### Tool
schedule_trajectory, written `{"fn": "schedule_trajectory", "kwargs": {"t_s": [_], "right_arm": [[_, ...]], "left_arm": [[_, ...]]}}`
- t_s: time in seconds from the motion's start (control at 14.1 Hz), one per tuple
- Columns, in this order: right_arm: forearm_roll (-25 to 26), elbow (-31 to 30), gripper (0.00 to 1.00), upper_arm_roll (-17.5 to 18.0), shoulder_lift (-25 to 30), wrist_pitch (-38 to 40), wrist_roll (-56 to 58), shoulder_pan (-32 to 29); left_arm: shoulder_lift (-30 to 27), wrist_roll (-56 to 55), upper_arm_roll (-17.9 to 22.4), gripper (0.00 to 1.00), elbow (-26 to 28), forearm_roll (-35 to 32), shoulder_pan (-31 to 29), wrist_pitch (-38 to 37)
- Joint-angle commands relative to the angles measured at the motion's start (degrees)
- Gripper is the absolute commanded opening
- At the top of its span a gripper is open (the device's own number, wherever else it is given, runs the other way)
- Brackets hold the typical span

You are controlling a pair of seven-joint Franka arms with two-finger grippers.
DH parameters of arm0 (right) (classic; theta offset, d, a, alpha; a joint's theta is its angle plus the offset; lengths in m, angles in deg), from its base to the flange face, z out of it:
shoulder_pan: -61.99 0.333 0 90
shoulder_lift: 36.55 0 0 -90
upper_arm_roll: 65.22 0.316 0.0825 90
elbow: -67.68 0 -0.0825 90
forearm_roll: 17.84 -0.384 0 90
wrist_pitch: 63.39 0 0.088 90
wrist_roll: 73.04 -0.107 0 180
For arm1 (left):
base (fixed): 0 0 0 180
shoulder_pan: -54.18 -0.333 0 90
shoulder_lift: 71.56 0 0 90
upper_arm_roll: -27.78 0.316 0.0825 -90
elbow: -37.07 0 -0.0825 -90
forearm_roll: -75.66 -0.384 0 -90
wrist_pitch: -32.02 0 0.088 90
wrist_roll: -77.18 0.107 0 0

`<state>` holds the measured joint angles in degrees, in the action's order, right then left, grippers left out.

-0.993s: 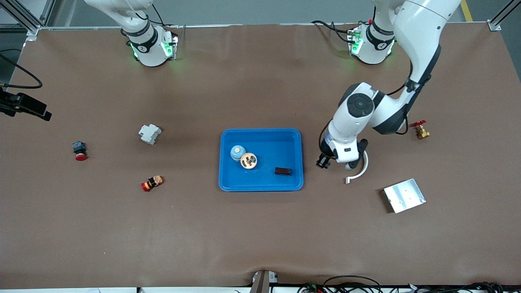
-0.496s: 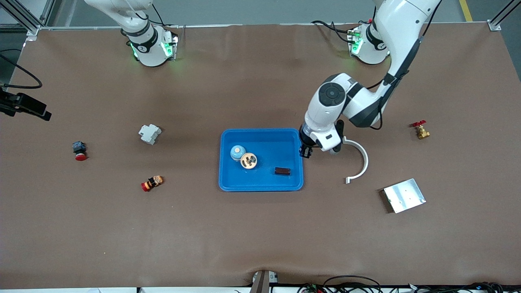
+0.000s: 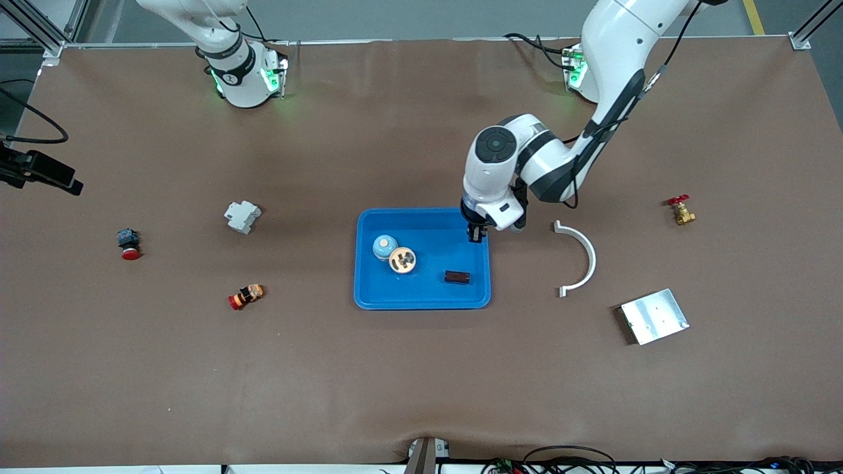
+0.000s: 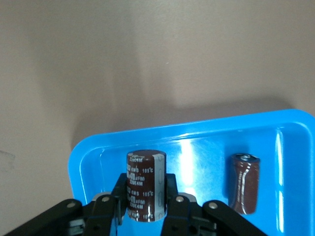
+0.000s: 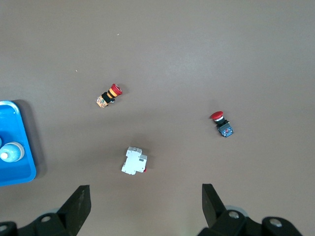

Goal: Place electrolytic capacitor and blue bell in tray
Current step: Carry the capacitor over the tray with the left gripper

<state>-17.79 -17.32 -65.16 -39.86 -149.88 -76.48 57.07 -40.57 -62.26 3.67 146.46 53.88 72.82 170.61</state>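
The bright-blue tray [image 3: 428, 293] lies mid-table. In it stand the blue bell [image 3: 384, 247], a tan round part [image 3: 402, 259] and a dark brown capacitor [image 3: 457, 277] lying on its side. My left gripper [image 3: 474, 236] is over the tray's corner toward the left arm's end. In the left wrist view my left gripper [image 4: 145, 199] is shut on a brown electrolytic capacitor [image 4: 145, 182], held upright above the tray [image 4: 197, 142], with the lying capacitor [image 4: 244, 183] beside it. My right gripper [image 5: 145, 189] is open and empty, waiting high over the right arm's end of the table.
A white curved piece [image 3: 575, 234], a silver plate [image 3: 654, 316] and a brass valve [image 3: 680, 210] lie toward the left arm's end. A white breaker [image 3: 242, 216], a red push-button [image 3: 128, 243] and an orange-red button [image 3: 245, 296] lie toward the right arm's end.
My left gripper has carried the capacitor from beside the white curved piece over to the tray's corner. The things in the tray have not moved.
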Motion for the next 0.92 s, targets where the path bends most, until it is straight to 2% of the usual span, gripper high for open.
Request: {"fn": "schedule_trajectory", "kwargs": {"t_s": [0.0, 0.35, 0.85], "right_arm": [[0.3, -0.25, 1.0, 0.55, 0.5, 0.27, 0.72, -1.05], [0.21, -0.34, 1.0, 0.55, 0.5, 0.27, 0.72, -1.14], [0.12, -0.34, 1.0, 0.55, 0.5, 0.35, 0.72, -1.58]], "left_arm": [[4.95, -3.46, 0.56, 0.0, -6.81, -2.47, 2.54, -5.07], [8.12, -4.61, 1.87, 0.0, -9.63, -4.23, 4.22, -5.17], [9.09, -5.22, 2.84, 0.0, -9.99, -4.49, 5.54, -5.17]]}}
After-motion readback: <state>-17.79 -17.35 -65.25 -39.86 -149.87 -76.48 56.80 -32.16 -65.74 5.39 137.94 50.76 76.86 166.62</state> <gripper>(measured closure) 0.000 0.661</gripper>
